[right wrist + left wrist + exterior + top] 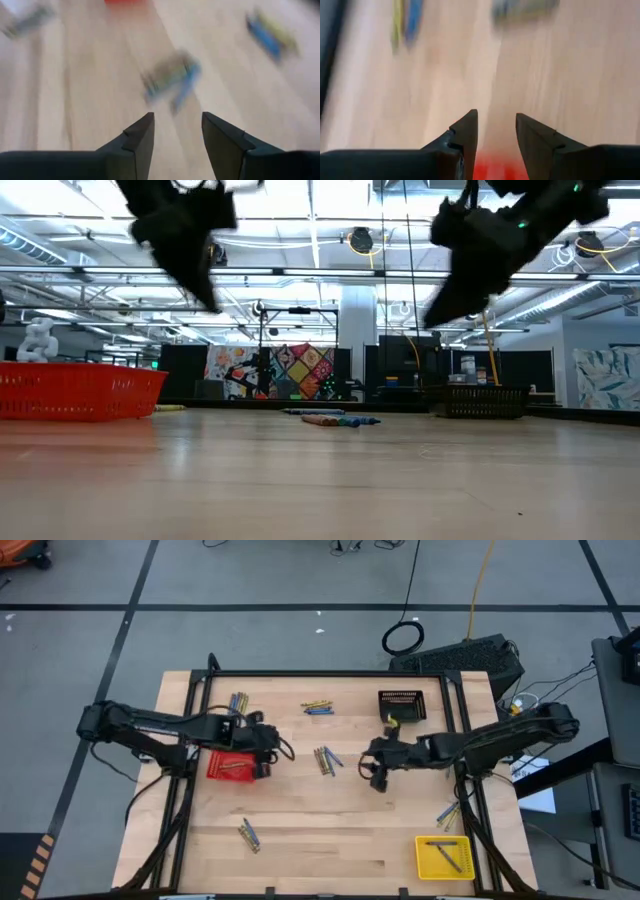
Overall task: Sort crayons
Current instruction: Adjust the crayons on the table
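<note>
Crayons lie on the wooden table in several small clusters: at the middle [326, 758], at the far middle [317, 706], at the far left [238, 702], at the near left [248, 833] and by the right edge [448, 812]. My left gripper [272, 748] hangs open above the right end of the red basket [232, 766], and nothing sits between its fingers [496, 115]. My right gripper [372, 772] hangs open just right of the middle cluster [172, 80] and above the table, also with nothing between its fingers. Both grippers are raised clear of the table in the low view.
A black basket [401, 705] stands at the far right. A yellow basket [443, 856] at the near right corner holds a crayon or two. The red basket holds a crayon [236, 767]. Bare wood lies along the near middle of the table.
</note>
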Robot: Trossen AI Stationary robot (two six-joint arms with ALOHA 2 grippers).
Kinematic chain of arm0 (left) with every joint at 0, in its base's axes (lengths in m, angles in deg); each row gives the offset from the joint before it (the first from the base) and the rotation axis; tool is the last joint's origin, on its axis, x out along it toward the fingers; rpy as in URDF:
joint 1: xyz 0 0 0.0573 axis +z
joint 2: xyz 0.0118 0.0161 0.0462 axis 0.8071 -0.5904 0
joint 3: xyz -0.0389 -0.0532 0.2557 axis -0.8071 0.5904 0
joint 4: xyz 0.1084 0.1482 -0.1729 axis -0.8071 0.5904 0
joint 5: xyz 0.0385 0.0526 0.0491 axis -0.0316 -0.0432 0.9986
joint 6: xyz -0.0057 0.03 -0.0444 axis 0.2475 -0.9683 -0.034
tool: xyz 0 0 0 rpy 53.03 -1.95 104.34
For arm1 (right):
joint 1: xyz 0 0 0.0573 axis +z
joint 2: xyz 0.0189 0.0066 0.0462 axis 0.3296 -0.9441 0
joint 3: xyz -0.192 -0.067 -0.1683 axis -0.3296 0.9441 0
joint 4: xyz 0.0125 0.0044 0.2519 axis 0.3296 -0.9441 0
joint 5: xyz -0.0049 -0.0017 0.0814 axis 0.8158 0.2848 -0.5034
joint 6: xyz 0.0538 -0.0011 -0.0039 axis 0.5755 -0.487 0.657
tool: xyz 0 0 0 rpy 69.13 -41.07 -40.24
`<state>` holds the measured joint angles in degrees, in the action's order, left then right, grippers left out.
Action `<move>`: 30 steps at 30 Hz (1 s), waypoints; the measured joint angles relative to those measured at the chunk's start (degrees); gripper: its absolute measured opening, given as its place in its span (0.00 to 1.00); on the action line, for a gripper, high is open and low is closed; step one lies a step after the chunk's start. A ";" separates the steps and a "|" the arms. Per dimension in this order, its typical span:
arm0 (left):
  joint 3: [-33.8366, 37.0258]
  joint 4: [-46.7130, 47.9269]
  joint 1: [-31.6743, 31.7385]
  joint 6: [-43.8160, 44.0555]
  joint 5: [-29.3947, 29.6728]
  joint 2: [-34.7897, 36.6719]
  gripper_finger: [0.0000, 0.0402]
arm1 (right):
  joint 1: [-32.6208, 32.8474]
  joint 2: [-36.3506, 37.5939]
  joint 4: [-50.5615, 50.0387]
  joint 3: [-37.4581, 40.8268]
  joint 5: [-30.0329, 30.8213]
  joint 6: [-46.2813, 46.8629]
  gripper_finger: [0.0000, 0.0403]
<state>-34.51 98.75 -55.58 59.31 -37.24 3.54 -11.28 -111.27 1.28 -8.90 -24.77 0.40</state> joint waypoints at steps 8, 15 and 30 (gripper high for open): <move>11.47 -48.42 -0.42 -12.53 0.27 -1.08 0.34 | 1.06 0.84 -42.02 -5.99 -17.95 14.75 0.36; 12.88 -61.55 -0.34 -18.48 0.30 -6.85 0.34 | 7.65 -3.84 -51.51 -5.09 -39.67 12.25 0.31; 12.92 -62.09 -0.08 -21.34 0.30 -11.28 0.34 | 21.47 -14.86 -47.60 -5.07 -41.88 33.09 0.01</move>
<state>-21.59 36.67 -55.66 37.97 -36.94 -7.73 10.20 -126.13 -46.32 -13.97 -66.65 33.49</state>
